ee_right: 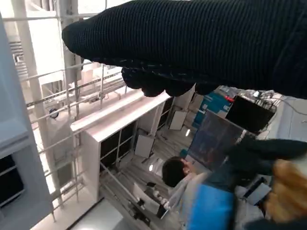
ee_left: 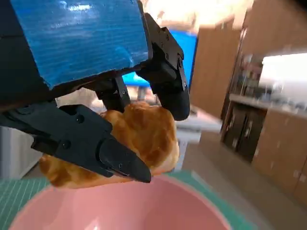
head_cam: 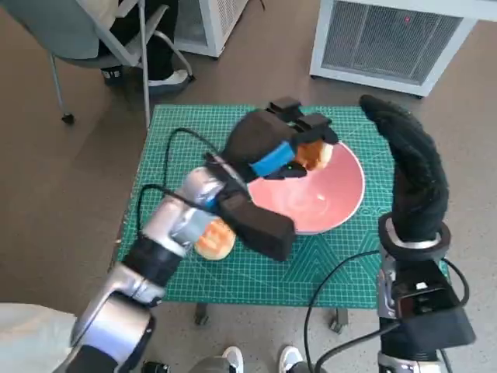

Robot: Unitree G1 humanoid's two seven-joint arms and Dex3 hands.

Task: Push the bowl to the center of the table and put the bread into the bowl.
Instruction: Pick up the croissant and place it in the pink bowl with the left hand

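Observation:
A pink bowl (head_cam: 326, 203) sits on the green mat (head_cam: 186, 132), right of the middle. My left hand (head_cam: 272, 148) grips a golden piece of bread (head_cam: 317, 155) and holds it above the bowl. In the left wrist view the bread (ee_left: 144, 136) is pinched between the black fingers (ee_left: 96, 143), with the bowl (ee_left: 120, 206) right under it. My right hand (head_cam: 411, 167), in its black glove (ee_right: 201, 43), is raised by the bowl's right side, holding nothing and apart from the bowl.
A second piece of bread (head_cam: 216, 240) lies on the mat under my left forearm. A chair and a person's legs (head_cam: 147, 47) are beyond the table's far left; a white unit (head_cam: 388, 39) stands far right. The right wrist view shows a person (ee_right: 175, 175).

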